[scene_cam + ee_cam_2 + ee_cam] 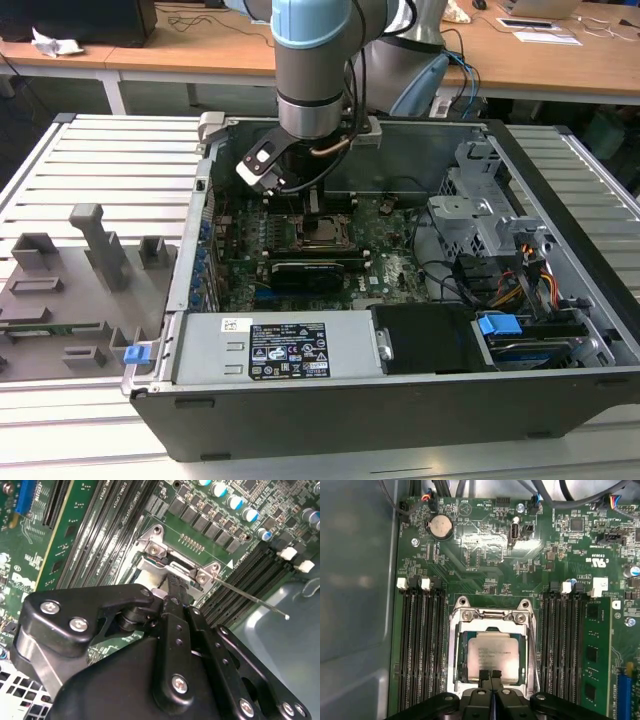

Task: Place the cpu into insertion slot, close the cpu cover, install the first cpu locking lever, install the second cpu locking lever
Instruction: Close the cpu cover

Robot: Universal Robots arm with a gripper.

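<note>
I note cpu (492, 652) seated flat in insertion slot (452, 650), silvery face up. Cpu cover (492, 615) lies down over slot, cpu visible through cut-out. Gripper (490, 674) hangs just above slot's edge, fingertips pressed together, nothing held between them. Thin locking lever (250, 597) juts free from slot corner.

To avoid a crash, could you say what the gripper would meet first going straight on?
Most likely the cpu, at its edge, or the cpu cover framing it; depth is unclear.
</note>
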